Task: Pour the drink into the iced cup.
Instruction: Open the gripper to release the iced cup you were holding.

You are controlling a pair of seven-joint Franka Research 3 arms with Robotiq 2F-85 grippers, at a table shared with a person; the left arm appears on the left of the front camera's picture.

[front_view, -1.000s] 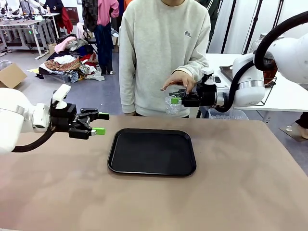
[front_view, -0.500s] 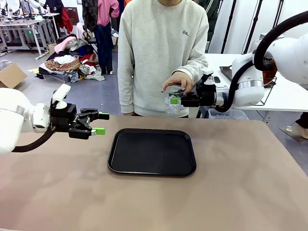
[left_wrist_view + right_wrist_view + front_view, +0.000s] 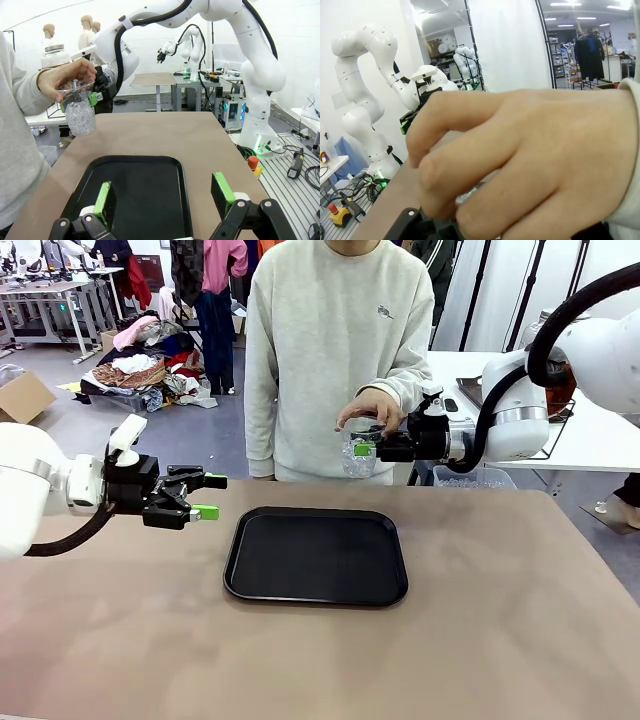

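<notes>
My right gripper [image 3: 363,449] clamped the iced cup [image 3: 359,457] under the person's hand [image 3: 372,407] (left gripper [image 3: 208,496] gaped idle); an early release risked spilled ice.

This is a robotics lab: white robot arms [image 3: 260,75] stand on pedestals beside workbenches [image 3: 192,80] strewn with cables, with a red emergency-stop button [image 3: 254,162] nearby, and heaps of clothes [image 3: 140,370] lie on the grey floor behind.
</notes>
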